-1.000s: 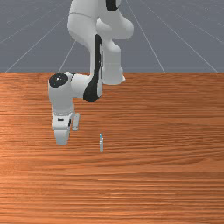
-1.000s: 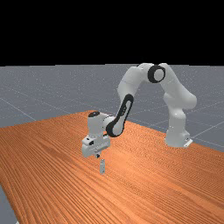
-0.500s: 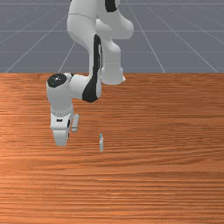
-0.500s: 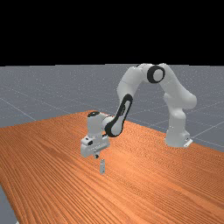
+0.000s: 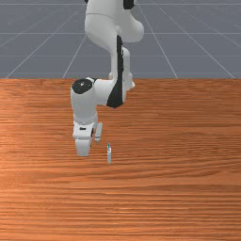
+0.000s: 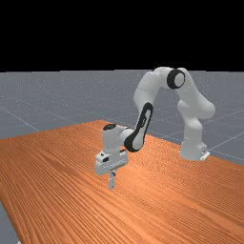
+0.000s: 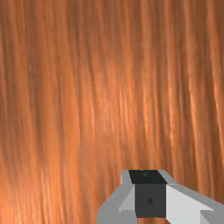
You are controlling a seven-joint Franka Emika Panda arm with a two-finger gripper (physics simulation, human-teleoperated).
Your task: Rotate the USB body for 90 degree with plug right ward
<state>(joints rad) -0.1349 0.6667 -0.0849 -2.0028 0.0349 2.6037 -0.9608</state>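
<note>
Hand [image 6: 113, 175] shifted toward front view's right since half a second ago, nearer USB body [image 5: 109, 156], which stayed put on worktop [image 5: 188, 197]. Front view: gap between them; blue at body's upper end, plug hard to make out. Far view: hand's lower end hides body's top. Can't tell whether hand is spread or closed. Arm [image 5: 100, 23] cut off at front view's top.

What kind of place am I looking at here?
Probably a computer-made practice space for a robot, not a real room: a white and grey robot arm stands on a wooden table, with a plain grey floor crossed by pale lines and flat black beyond.
</note>
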